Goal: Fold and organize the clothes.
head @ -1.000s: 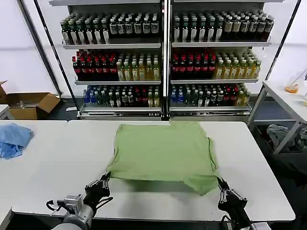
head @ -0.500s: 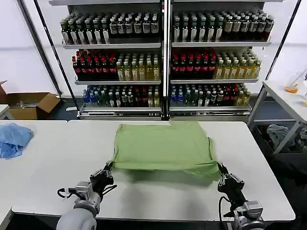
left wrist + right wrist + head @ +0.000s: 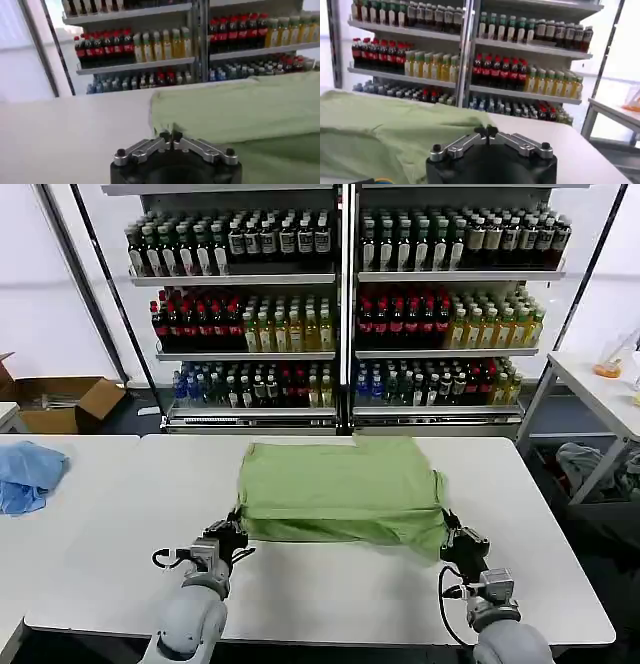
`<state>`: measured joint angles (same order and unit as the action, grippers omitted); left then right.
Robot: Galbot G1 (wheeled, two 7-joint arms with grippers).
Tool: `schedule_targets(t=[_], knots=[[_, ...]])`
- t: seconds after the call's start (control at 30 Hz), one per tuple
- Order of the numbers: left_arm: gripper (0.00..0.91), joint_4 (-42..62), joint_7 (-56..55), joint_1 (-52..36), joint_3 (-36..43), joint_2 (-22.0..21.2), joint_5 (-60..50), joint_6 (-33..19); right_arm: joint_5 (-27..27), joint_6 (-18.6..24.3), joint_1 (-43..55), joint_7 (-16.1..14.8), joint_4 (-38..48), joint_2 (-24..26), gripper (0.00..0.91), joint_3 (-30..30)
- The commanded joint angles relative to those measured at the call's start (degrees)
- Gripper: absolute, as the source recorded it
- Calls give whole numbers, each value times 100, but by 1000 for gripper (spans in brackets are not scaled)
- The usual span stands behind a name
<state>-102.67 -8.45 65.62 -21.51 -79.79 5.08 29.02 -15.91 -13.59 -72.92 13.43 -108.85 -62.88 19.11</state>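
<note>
The clothes, a plain sage-green shirt [image 3: 340, 489], lies on the white table [image 3: 120, 534] with its near part lifted and carried over the rest. My left gripper [image 3: 237, 528] is shut on the shirt's near left corner. My right gripper [image 3: 447, 529] is shut on the near right corner. In the left wrist view the gripper [image 3: 170, 136] pinches the green cloth [image 3: 235, 110] at its edge. In the right wrist view the gripper [image 3: 485, 131] grips the cloth [image 3: 385, 130] the same way. No print shows.
A crumpled blue cloth [image 3: 28, 472] lies at the table's far left. Shelves of bottles [image 3: 340, 304] stand behind the table. A cardboard box [image 3: 62, 402] sits on the floor at left, and another table [image 3: 600, 389] stands at right.
Both grippers have moved away from the near edge toward the shelves, carrying the shirt's near hem up and over the rest, so the visible shirt has grown shorter.
</note>
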Motion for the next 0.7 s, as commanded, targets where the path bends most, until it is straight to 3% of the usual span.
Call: schedule_targets(t=[0.03, 0.07, 0.1, 0.37, 0.7], knots=[[655, 662, 15, -418, 87, -105, -365, -61, 230, -41, 518, -43, 568, -93, 0, -291], [907, 660, 7, -414, 91, -102, -366, -62, 267, -96, 527, -56, 569, -112, 212, -303], [907, 660, -6, -406, 87, -99, -368, -72, 286, -158, 533, -70, 565, -122, 897, -310], [907, 383, -33, -94, 10, -5, -310, -157, 356, -198, 350, -118, 370, -149, 907, -231], [907, 10, -114, 562, -123, 19, -220, -229, 114, -225, -875, 40, -635, -156, 907, 220]])
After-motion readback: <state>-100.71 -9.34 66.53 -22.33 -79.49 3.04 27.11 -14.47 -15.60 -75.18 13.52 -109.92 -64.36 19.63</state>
